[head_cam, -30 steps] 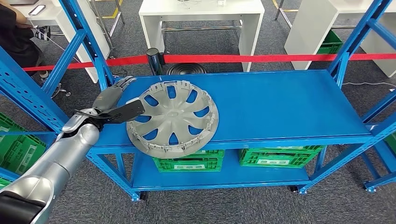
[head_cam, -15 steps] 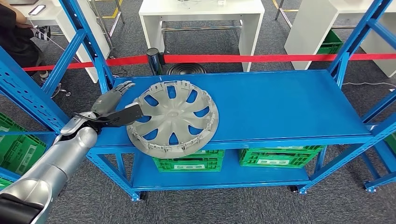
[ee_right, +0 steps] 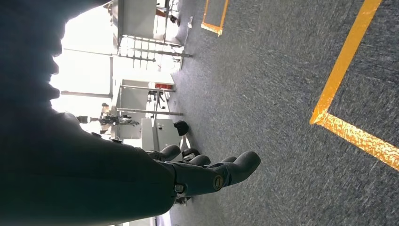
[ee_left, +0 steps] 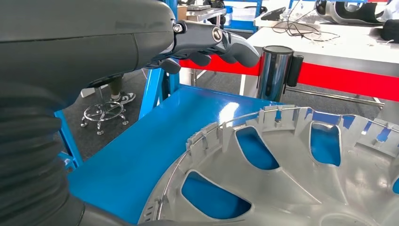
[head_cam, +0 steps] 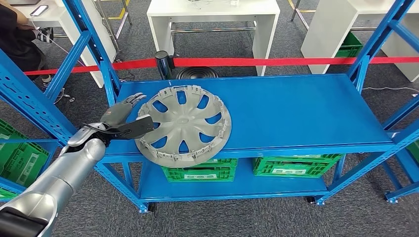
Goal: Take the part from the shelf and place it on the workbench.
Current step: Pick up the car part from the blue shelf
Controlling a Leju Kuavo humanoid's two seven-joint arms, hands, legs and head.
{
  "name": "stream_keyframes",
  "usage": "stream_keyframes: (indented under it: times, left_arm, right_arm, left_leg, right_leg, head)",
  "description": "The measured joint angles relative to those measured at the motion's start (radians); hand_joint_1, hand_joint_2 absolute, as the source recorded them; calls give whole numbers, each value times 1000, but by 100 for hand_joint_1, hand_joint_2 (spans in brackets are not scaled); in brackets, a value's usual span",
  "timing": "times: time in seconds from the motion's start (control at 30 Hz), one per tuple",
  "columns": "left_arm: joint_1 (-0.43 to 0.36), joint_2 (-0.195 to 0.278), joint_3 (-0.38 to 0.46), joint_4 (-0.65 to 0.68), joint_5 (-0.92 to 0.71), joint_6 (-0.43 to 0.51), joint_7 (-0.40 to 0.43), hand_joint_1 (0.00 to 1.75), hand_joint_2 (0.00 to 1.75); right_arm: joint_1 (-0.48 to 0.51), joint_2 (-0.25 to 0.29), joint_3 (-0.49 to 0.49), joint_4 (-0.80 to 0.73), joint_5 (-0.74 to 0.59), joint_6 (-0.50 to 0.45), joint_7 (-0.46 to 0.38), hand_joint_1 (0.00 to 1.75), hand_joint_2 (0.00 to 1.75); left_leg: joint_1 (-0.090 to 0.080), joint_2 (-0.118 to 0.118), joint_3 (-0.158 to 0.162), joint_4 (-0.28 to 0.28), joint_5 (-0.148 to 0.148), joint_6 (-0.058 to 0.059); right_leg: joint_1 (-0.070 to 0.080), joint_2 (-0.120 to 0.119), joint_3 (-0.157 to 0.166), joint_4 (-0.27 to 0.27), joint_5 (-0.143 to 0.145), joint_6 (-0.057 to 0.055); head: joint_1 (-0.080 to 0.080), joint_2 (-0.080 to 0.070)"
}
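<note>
Head view shows the left hand (head_cam: pixel 121 116) reaching in over the blue shelf (head_cam: pixel 296 113) toward the grey wheel cover (head_cam: pixel 184 126), the part to be carried off. The cover lies flat on the shelf's left half, hollow side up, its near rim jutting past the front edge, which leaves a lip free to grab. The fingers (head_cam: pixel 132 100) are spread and extended above the shelf just outside the cover's far-left rim, while the dark wrist camera mount lies over the rim on the near side. I judge the hand is still outside the rim, and nothing is pinched yet. From the left wrist view, the fingers (ee_left: pixel 221 42) hang in the air above the clipped rim (ee_left: pixel 235 127), apart from it.

Right hand (ee_right: pixel 207 176) hangs beside the body over grey carpet, its fingers loosely straight and holding nothing.

Beneath the fingers' level sit green crates (head_cam: pixel 296 165) on the lower shelf; beyond them a red barrier tape (head_cam: pixel 276 61) runs across. The lift, I judge, has not begun.
</note>
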Motion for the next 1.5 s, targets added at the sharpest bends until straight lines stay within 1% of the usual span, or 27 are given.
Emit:
stream_keyframes:
  times: [0.13,0.33,0.4,0.53,0.63,0.67,0.7,0.77,0.8,0.83,0.87,0.9,0.93,0.97,1.0,1.03,1.13,1.17,1.23,1.27,1.3,1.33,1.37,1.4,1.43,1.47,1.5]
  left_arm:
    - [1,0,-1,0,3,-1,2,0,0]
    - [13,0,-8,-1,17,9,-18,0,0]
    - [15,0,-11,-2,23,10,-22,0,0]
    - [16,0,-11,-1,30,11,-23,0,0]
    - [16,-4,-12,-3,31,11,-23,0,0]
    - [15,-6,-12,-4,32,11,-22,0,0]
    - [15,-9,-12,-5,32,11,-22,0,0]
    - [18,-14,-13,-5,32,11,-20,0,0]
    - [22,-16,-15,-5,32,11,-19,0,0]
    - [25,-19,-17,-4,33,11,-19,0,0]
    - [28,-21,-18,-4,33,11,-18,0,0]
    - [29,-24,-19,-5,33,11,-18,0,0]
    - [29,-25,-20,-5,34,11,-18,0,0]
    - [29,-26,-20,-5,35,11,-17,0,0]
    - [29,-27,-21,-5,35,11,-17,0,0]
    - [29,-28,-22,-5,35,11,-16,0,0]
    - [29,-28,-25,-6,35,11,-15,0,0]
    - [29,-28,-26,-6,35,11,-16,0,0]
    - [29,-27,-28,-6,35,12,-19,0,0]
    - [29,-27,-31,-6,34,12,-20,0,0]
    - [31,-27,-34,-6,34,12,-20,0,0]
    - [32,-27,-36,-5,33,12,-19,0,0]
    - [33,-27,-37,-5,32,12,-19,0,0]
    - [34,-27,-39,-5,32,12,-19,0,0]
    - [33,-28,-40,-5,31,12,-18,0,0]
    - [32,-28,-41,-6,31,12,-18,0,0]
    - [31,-29,-42,-6,31,13,-18,0,0]
  right_arm:
    - [0,0,0,0,0,0,0,0,175]
    - [0,0,-1,0,3,-1,2,0,175]
    - [0,0,-4,0,3,-1,2,0,175]
    - [0,1,-8,0,4,-3,2,0,175]
    - [0,2,-8,0,4,-3,7,0,175]
    - [-1,2,-9,0,4,-3,10,0,175]
    - [-1,2,-10,0,4,-3,12,0,175]
    - [-1,2,-13,0,4,-3,15,0,175]
    - [0,2,-14,0,3,-3,16,0,175]
    - [0,2,-16,0,3,-3,17,0,175]
    - [0,1,-18,0,3,-4,17,0,175]
    - [-1,1,-19,0,3,-4,17,0,175]
    - [-2,0,-21,0,3,-4,17,0,175]
    - [-2,0,-23,0,3,-4,17,0,175]
    - [-3,0,-24,0,3,-4,17,0,175]
    - [-3,0,-25,0,3,-4,17,0,175]
    - [-4,1,-25,0,3,-4,17,0,175]
    - [-4,1,-25,0,4,-4,17,0,175]
    - [-4,1,-25,0,4,-4,17,0,175]
    - [-4,0,-25,0,5,-4,17,0,175]
    - [-3,0,-26,0,5,-3,16,0,175]
    - [-3,0,-26,0,6,-2,16,0,175]
    - [-2,0,-26,0,6,-2,15,0,175]
    - [-2,0,-26,0,6,-1,14,0,175]
    - [-2,0,-26,0,6,-1,14,0,175]
    - [-2,0,-26,0,6,-1,14,0,175]
    - [-2,0,-27,0,6,-1,14,0,175]
  left_leg:
    - [0,0,0,0,0,0]
    - [0,0,0,0,0,0]
    - [-2,0,-1,3,-2,3]
    - [-5,-1,-4,9,-4,12]
    - [0,2,0,-5,13,25]
    - [3,4,2,-15,21,31]
    - [7,6,3,-23,28,35]
    - [7,11,-3,-24,33,40]
    - [7,12,-8,-20,33,40]
    - [7,12,-14,-15,34,40]
    - [8,13,-21,-8,33,39]
    - [9,13,-28,1,32,37]
    - [11,13,-35,10,31,33]
    - [12,12,-42,18,30,27]
    - [11,12,-48,26,29,20]
    - [9,10,-53,32,29,13]
    - [9,8,-63,38,31,-8]
    - [11,8,-71,50,17,-15]
    - [14,8,-105,130,-44,-25]
    - [15,8,-129,194,-81,-29]
    - [15,8,-150,255,-109,-32]
    - [16,8,-161,295,-121,-33]
    - [16,8,-153,300,-116,-32]
    - [16,8,-125,265,-96,-30]
    - [16,8,-80,199,-69,-27]
    - [15,8,-32,125,-52,-23]
    - [12,7,3,69,-40,-20]
  right_leg:
    - [0,0,0,0,0,0]
    - [0,0,0,0,0,0]
    - [-3,0,1,-2,1,3]
    - [-7,0,1,-4,4,11]
    - [-6,1,2,-10,7,23]
    - [-5,0,-4,4,-7,25]
    - [-3,-1,-18,38,-32,26]
    - [-2,-4,-70,160,-101,26]
    - [-2,-4,-94,218,-123,28]
    - [-2,-4,-105,250,-128,30]
    - [-3,-5,-97,242,-114,32]
    - [-4,-6,-71,199,-87,33]
    - [-6,-9,-35,132,-65,34]
    - [-5,-10,-4,80,-46,33]
    - [-4,-9,14,46,-36,28]
    - [-2,-8,19,33,-37,21]
    - [-2,-5,8,31,-31,-5]
    - [-3,-6,5,26,-26,-13]
    - [-4,-7,-4,20,-16,-26]
    - [-3,-7,-10,18,-11,-29]
    - [-3,-7,-16,18,-6,-30]
    - [-2,-7,-23,19,-1,-30]
    - [-2,-7,-29,19,4,-29]
    - [-2,-7,-33,19,9,-27]
    - [-2,-7,-36,19,13,-24]
    - [-2,-7,-39,19,17,-20]
    - [-2,-7,-40,18,21,-14]
  head:
    - [0,0]
    - [0,0]
    - [0,0]
    - [0,0]
    - [1,0]
    - [1,0]
    - [2,0]
    - [2,0]
    - [1,0]
    - [1,0]
    - [1,0]
    - [1,0]
    - [1,0]
    - [2,0]
    - [1,0]
    - [1,0]
    - [0,0]
    - [-1,0]
    - [-2,0]
    - [-2,0]
    - [-2,0]
    - [-2,0]
    - [-2,0]
    - [-2,0]
    - [-2,0]
    - [-2,0]
    - [-2,0]
